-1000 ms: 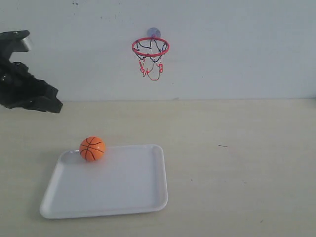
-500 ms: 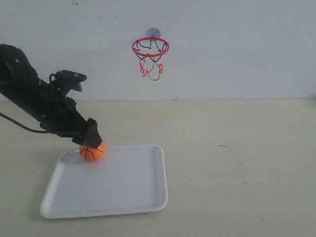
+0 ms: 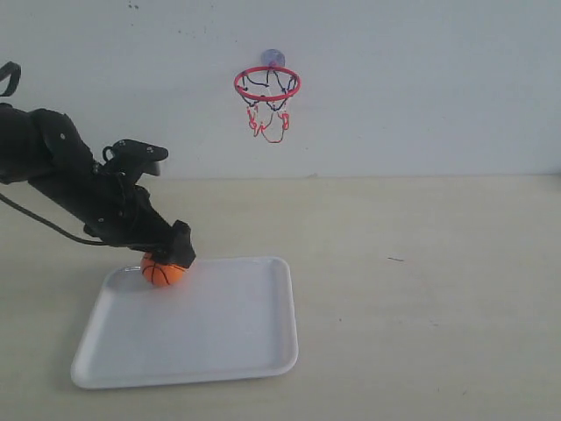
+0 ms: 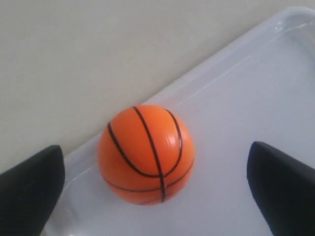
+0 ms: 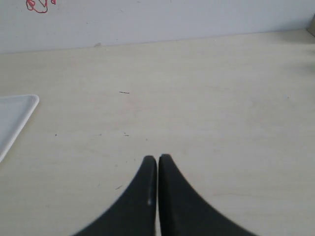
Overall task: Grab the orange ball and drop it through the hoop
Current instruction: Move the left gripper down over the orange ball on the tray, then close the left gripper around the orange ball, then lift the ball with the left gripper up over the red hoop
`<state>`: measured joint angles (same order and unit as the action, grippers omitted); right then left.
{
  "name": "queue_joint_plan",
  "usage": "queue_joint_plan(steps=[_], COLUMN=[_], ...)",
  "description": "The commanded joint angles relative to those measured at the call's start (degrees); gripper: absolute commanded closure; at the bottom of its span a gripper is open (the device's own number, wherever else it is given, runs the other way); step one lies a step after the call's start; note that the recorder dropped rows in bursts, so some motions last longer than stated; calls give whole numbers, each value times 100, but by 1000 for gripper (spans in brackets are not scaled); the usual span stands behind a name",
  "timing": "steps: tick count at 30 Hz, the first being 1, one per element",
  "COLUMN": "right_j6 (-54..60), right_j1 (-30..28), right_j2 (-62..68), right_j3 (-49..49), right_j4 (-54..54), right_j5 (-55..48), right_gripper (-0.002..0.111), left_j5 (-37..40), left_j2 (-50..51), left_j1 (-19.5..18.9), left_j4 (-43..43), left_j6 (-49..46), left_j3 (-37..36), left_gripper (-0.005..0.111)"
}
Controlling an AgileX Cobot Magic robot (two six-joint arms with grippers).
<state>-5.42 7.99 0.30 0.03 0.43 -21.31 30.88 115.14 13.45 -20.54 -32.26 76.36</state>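
Note:
The orange ball [image 3: 163, 271] [image 4: 146, 154] rests in the far left corner of a white tray [image 3: 228, 333] [image 4: 256, 88]. My left gripper [image 3: 175, 254] [image 4: 155, 172] hovers right over it, open, with one black finger [image 4: 32, 184] on each side of the ball and clear gaps between. The hoop [image 3: 267, 84], a red ring with a string net and a bluish suction cup, hangs on the white wall at the back. My right gripper [image 5: 157, 158] is out of the exterior view; it is shut on nothing above bare table.
The light wooden table [image 3: 421, 281] stretches to the right of the tray. A corner of the tray [image 5: 17, 115] and a bit of the red net [image 5: 38, 6] show in the right wrist view.
My left arm swung in from the far left and came down over the ball. The ball and tray have not moved.

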Motion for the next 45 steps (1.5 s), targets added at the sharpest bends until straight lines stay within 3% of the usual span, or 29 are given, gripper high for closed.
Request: queue_joint_plan(steps=[1,7,14,27,29,30,31,34,36,38,41,45], right_j6=[0,0,0,0,0,0,0,0,0,0,0,0], right_j1=[2,2,2,2,2,2,2,2,2,2,2,2], right_j2=[-30,-30,-30,-30,-30,-30,-30,-30,-30,-30,-30,-30], right_j3=[-3,-3,-3,-3,-3,-3,-3,-3,-3,-3,-3,-3], right_j4=[-43,-43,-43,-43,-43,-43,-43,-43,-43,-43,-43,-43], right_j5=[34,34,34,34,34,34,34,31,31,31,31,31], right_gripper=[108,108,108,108,108,108,108,108,108,108,108,108], left_j5=[30,100,83,-90,-138,-128,-128,-68,45,112,172,418], left_j2=[223,325,333,561,561,561,561,561,539,470,423,549], left_j1=[62,109,109,109,109,109,109,109,109,82,-35,-309], left_j4=[-2,-2,23,55,58,-22,-22,-156,-172,-724,-2042,-3248], left_j6=[147,147,204,183,183,367,530,939,939,857,-111,-306], left_j3=[171,235,235,235,280,304,304,388,587,971,1781,2799], left_gripper=[13,14,23,26,40,55,60,93,103,103,103,103])
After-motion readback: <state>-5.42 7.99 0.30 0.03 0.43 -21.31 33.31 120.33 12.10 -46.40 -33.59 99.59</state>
